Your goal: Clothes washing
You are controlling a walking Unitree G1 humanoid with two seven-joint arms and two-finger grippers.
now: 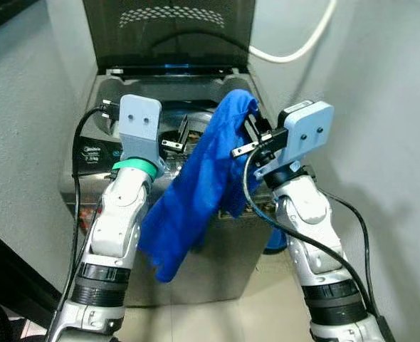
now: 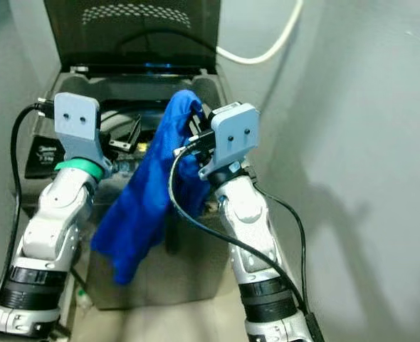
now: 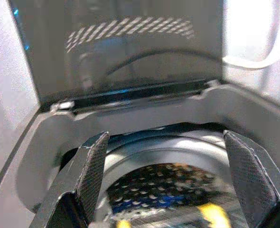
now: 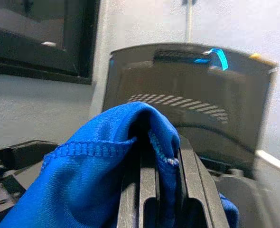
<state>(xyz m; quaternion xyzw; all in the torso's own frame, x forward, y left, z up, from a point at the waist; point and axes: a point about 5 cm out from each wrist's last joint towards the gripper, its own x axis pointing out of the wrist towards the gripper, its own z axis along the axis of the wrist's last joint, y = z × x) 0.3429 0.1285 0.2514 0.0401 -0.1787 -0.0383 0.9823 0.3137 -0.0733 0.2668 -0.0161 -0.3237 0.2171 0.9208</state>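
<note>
A top-loading washing machine stands before me with its dark lid raised upright. My right gripper is shut on a blue garment, holding its top fold above the right side of the tub opening. The cloth hangs down over the machine's front edge. In the right wrist view the blue garment is pinched between the black fingers. My left gripper is open above the tub's left side, looking down at the perforated drum, with nothing between its fingers.
Grey walls close in on both sides of the machine. A white hose curves along the wall behind the lid. The control panel lies at the machine's front left. Black cables run along both arms.
</note>
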